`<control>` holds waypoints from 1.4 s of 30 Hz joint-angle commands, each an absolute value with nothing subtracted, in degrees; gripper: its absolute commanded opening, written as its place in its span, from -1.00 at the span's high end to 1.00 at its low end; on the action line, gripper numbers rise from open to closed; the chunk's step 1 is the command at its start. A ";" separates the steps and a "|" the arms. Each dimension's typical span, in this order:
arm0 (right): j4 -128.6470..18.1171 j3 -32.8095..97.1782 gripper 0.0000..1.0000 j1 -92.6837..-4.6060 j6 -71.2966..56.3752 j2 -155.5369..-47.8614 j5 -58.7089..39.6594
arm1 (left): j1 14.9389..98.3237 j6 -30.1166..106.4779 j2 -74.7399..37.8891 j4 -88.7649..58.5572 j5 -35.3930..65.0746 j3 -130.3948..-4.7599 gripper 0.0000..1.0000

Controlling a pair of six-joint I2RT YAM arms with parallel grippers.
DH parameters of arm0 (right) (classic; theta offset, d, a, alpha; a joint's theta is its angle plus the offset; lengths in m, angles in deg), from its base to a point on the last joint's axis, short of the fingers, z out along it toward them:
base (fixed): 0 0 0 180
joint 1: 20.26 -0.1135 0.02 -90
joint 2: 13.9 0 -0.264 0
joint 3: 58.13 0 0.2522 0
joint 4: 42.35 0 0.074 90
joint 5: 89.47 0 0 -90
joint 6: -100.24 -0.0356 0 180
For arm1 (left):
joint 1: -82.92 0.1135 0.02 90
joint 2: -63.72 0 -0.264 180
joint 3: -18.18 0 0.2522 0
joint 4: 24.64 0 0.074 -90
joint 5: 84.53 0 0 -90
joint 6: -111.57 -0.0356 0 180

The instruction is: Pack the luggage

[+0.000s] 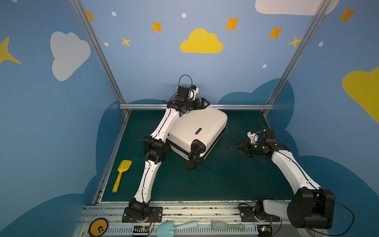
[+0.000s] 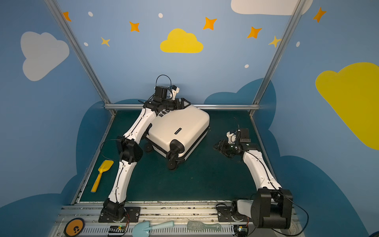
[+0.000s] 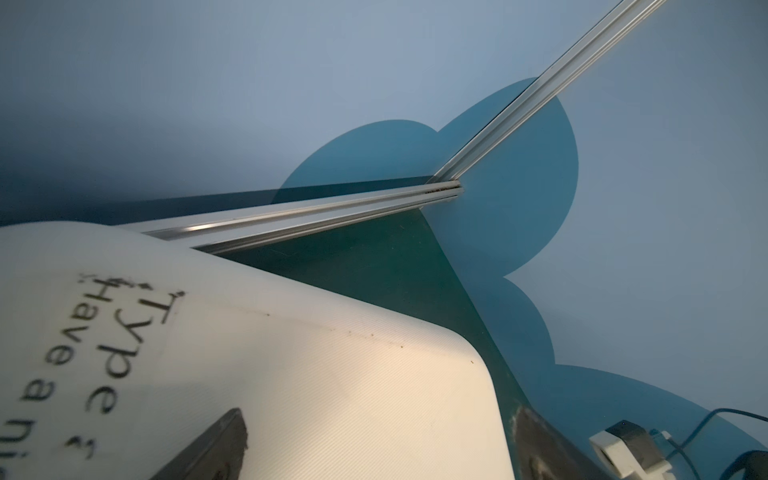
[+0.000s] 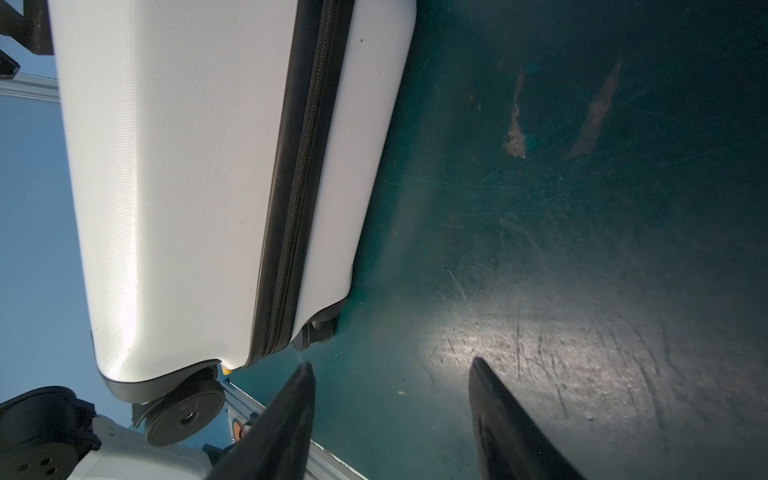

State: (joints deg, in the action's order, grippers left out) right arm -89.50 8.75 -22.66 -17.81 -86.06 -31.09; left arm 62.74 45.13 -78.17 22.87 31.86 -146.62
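Currently: luggage (image 1: 196, 127), zipped; left gripper (image 1: 203, 104), fingers spread wide, luggage corner between them; right gripper (image 4: 390, 365), fingers parted, empty, luggage beside.

Luggage (image 3: 291, 374), white shell, far end: blurred black lettering (image 3: 124, 345) reads "Type" on one line and "Have a ni…" on the next, with the rest cut off at the frame edge. Black label (image 1: 198, 131) mid-shell, seen in both top views: print too small to read. Orange disc (image 1: 98, 227), near left: black mark, no legible letters.
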 commanded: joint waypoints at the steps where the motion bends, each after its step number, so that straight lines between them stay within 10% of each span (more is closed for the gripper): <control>1: -89.87 8.59 -0.19 -22.60 -17.18 -85.87 -31.88 | 64.91 42.26 -75.82 28.06 24.42 -144.99 -0.99; 42: -91.41 7.69 -0.20 -22.75 -18.18 -83.50 -30.91 | 60.42 40.78 -83.58 28.20 48.33 -144.64 -0.99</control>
